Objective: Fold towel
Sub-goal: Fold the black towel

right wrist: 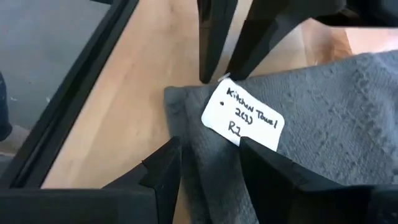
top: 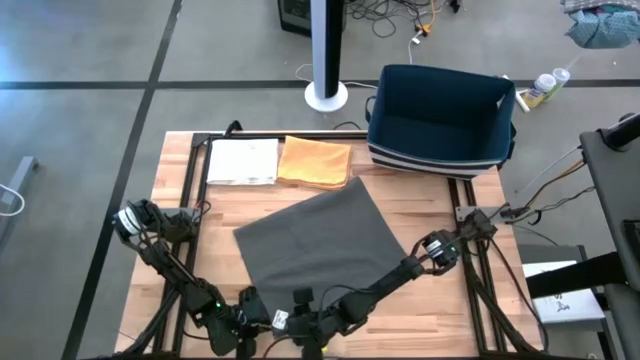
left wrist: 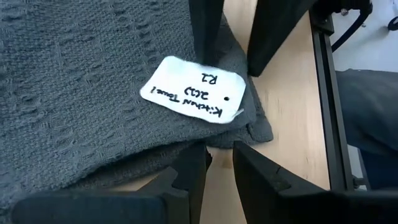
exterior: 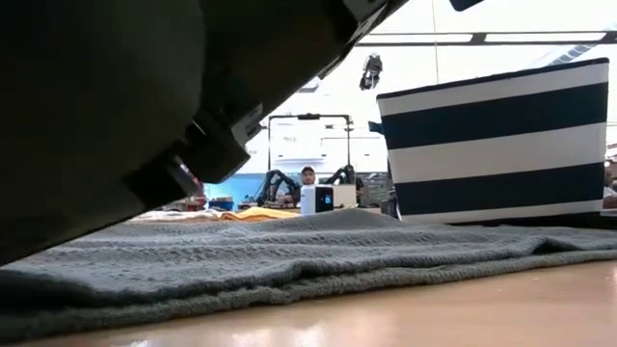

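You have three cloths on the wooden slatted table (top: 420,310). Along its far edge, from left to right, lie one folded white cloth (top: 242,161), one folded orange cloth (top: 315,164) touching it, and one navy fabric basket with white stripes (top: 440,120) at the far right corner. The third cloth is the task's: one dark grey woven towel (top: 315,240), spread flat and turned at an angle over the middle of the table, one corner reaching toward the near edge.

That near corner carries one white paper tag with handwriting (left wrist: 194,91). Both grippers meet there, at the near edge around its middle. Your left gripper (left wrist: 219,163) sits just at the towel's corner, its two dark fingers a little apart with the hem's tip and bare wood showing in the gap; you cannot tell from these views whether it has hold of the cloth. Your right gripper (right wrist: 210,163) faces it from the other side, its fingers parted and straddling the grey edge beside the tag, with the cloth lying between them, not pinched.

In the low view the towel lies rumpled across the tabletop, and a person (exterior: 308,176) shows far behind.
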Controlling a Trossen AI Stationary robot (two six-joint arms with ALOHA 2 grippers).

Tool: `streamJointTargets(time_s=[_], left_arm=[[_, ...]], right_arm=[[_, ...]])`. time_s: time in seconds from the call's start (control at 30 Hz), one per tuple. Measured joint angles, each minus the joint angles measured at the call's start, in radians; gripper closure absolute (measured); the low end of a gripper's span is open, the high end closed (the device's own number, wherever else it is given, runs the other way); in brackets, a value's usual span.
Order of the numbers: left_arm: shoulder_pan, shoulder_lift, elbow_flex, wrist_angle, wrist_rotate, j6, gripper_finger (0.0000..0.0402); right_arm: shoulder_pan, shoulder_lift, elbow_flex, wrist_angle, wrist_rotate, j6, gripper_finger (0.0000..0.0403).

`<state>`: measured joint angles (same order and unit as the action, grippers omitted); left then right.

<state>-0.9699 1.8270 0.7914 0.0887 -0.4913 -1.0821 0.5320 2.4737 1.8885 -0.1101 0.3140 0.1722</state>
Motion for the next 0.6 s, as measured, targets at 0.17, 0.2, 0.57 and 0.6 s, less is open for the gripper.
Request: streamJointTargets(time_s=[0.17, 0.2, 0.57, 0.6], left_arm=[[0.0, 0.0, -0.001, 0.001, 0.0, -0.002, 0.0325], [-0.001, -0.001, -0.001, 0.002, 0.0, -0.003, 0.0325], [-0.001, -0.001, -0.002, 0.007, 0.0, -0.039, 0.0325], [-0.001, -0.001, -0.002, 0.007, 0.0, -0.041, 0.0325]], right_arm=[[-0.009, 0.0, 0.001, 0.003, 0.0, 0.013, 0.0292], [-0.009, 0.0, 0.0, 0.003, 0.0, 0.014, 0.0302], [-0.005, 0.0, 0.05, 0.023, -0.085, 0.064, 0.0389], [-0.005, -0.001, 0.05, 0.027, -0.102, 0.08, 0.0389]])
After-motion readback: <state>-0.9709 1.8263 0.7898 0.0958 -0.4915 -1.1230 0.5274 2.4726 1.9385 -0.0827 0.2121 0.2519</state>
